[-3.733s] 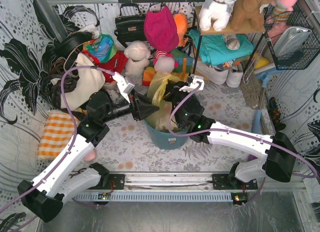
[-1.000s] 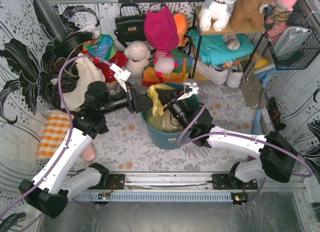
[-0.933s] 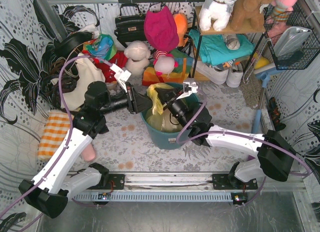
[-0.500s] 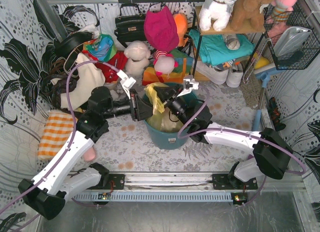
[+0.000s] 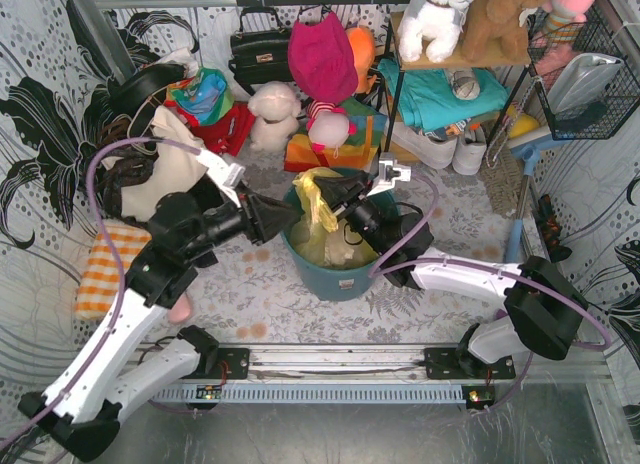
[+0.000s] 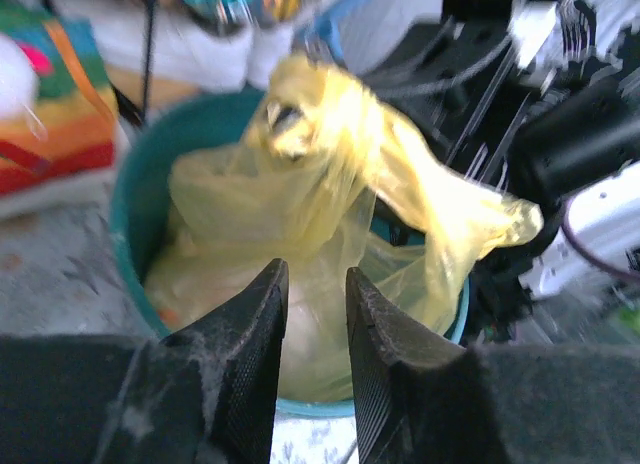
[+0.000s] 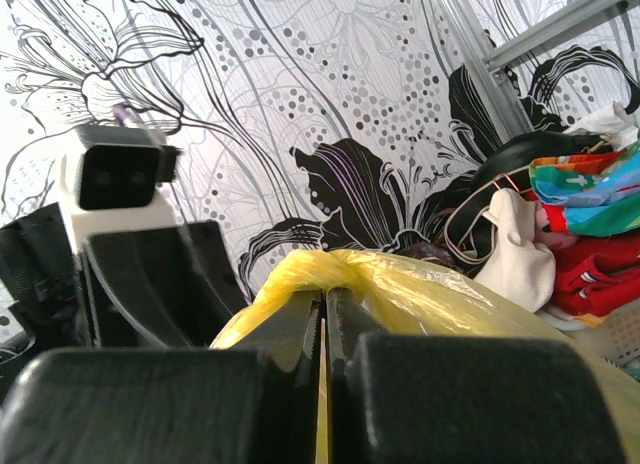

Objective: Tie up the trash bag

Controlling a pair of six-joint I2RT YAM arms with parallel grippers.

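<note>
The trash bag (image 5: 318,206), thin yellow plastic, sits in the teal bin (image 5: 335,282) at mid-table, its top pulled up into a bunched neck. My right gripper (image 5: 331,191) is shut on that neck from the right; in the right wrist view the yellow film (image 7: 420,294) drapes over the closed right gripper (image 7: 323,302). My left gripper (image 5: 291,214) hovers at the bin's left rim, pointing at the bag. Seen from the left wrist, the left gripper (image 6: 315,276) stands open a finger's width apart, nothing between its fingers, with the bag (image 6: 300,184) beyond them.
Behind the bin lie plush toys (image 5: 272,112), a black handbag (image 5: 258,50) and a cream tote (image 5: 172,172). An orange checked cloth (image 5: 110,269) lies at the left. A shelf (image 5: 450,59) and a wire basket (image 5: 590,89) stand at the back right.
My left arm has drawn back to the left and dropped lower, and its jaws have parted slightly. The right gripper has kept its hold on the bag's neck and shifted a little right.
</note>
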